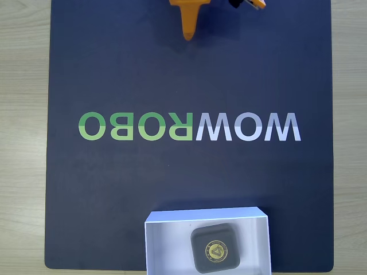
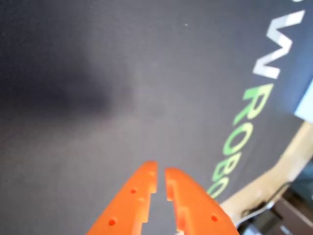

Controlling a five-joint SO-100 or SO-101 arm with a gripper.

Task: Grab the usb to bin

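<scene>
- My jaws (image 2: 161, 172) are orange, nearly pressed together with only a thin slit between the tips, and pinch nothing.
- In the wrist view they hang over bare dark mat (image 2: 122, 88), its green and white lettering off to the right.
- In the fixed view they poke in at the desk's (image 1: 23, 114) far edge (image 1: 188, 31).
- The usb (image 1: 215, 247) lies flat inside the bin (image 1: 166, 229), towards its right side, gold emblem up.
- The bin sits at the mat's near edge, well apart from my jaws.
</scene>
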